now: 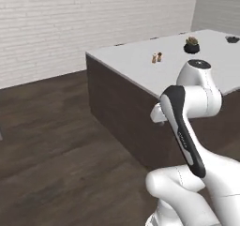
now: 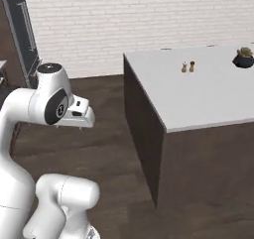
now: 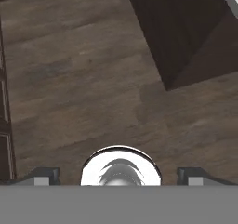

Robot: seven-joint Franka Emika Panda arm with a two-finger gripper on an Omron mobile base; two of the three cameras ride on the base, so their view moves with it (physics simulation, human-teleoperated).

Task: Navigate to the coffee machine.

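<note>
Gripper [image 3: 118,175]: fingers spread wide, holding nothing, aimed at the wood floor [image 3: 83,79]. Island counter [image 2: 208,99]: near, ahead right; two small shakers [image 2: 188,67] and potted plant [image 1: 191,44] on top. Brick wall [image 2: 124,25]: beyond. Coffee machine: whereabouts unknown; driving likely mostly remains.

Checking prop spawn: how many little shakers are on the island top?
2: both shakers stand side by side mid-island, the pale shaker left of the brown-topped shaker, well left of the potted plant. None seems hidden.

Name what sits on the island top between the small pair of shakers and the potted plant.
Nothing: in the right base view, bare white island top runs from the shakers to the potted plant. The left base view shows the same gap.
</note>
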